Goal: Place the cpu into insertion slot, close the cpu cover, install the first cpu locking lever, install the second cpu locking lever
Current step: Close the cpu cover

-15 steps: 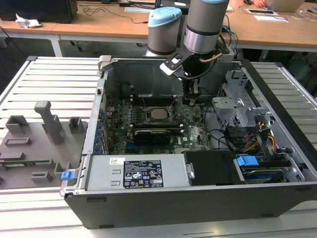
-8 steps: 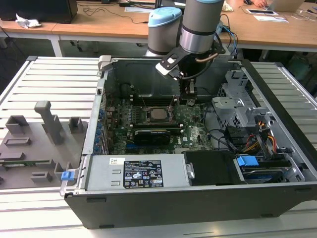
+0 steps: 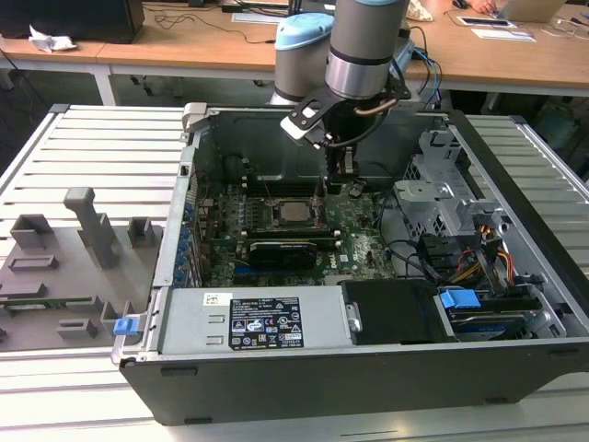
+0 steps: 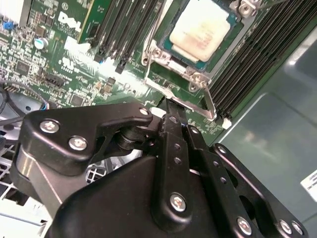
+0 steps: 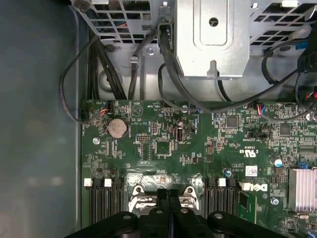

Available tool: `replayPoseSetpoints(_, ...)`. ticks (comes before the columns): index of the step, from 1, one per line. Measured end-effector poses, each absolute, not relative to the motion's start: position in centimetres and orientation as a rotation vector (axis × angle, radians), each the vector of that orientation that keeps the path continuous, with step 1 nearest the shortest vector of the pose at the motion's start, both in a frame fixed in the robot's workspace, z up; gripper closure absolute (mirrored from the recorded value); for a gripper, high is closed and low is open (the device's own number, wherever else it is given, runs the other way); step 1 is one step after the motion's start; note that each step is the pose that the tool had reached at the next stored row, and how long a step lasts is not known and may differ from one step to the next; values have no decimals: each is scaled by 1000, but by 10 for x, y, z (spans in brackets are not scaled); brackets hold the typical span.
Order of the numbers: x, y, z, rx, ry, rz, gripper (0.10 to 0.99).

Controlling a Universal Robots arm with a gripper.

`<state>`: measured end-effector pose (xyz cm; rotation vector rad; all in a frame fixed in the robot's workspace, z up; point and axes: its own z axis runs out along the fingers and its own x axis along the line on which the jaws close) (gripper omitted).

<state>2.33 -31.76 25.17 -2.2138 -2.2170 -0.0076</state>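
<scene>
steel lever before my jaws, cpu seated

silvery cpu (image 3: 293,212) lies flat in its slot, which it hides, at the middle of the board (image 3: 361,232). the cover (image 4: 161,54) looks down around it, with the chip showing through its window. just to the exterior view's right, my gripper (image 3: 345,180) hangs low, jaws pressed together on nothing, their ends touching or nearly touching the lever (image 4: 158,87) along the slot's edge. i judge that lever a thin, springy, slick wire: stiff to push, apt to snap back, best taken at its bent end, not mid-span. the chip is light but fragile, edges only. whether either lever is latched i cannot tell.
</scene>
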Motion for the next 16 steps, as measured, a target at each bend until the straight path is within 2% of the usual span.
replayPoseSetpoints(16,-13,-317,245,-2214,-2217,-7,980)
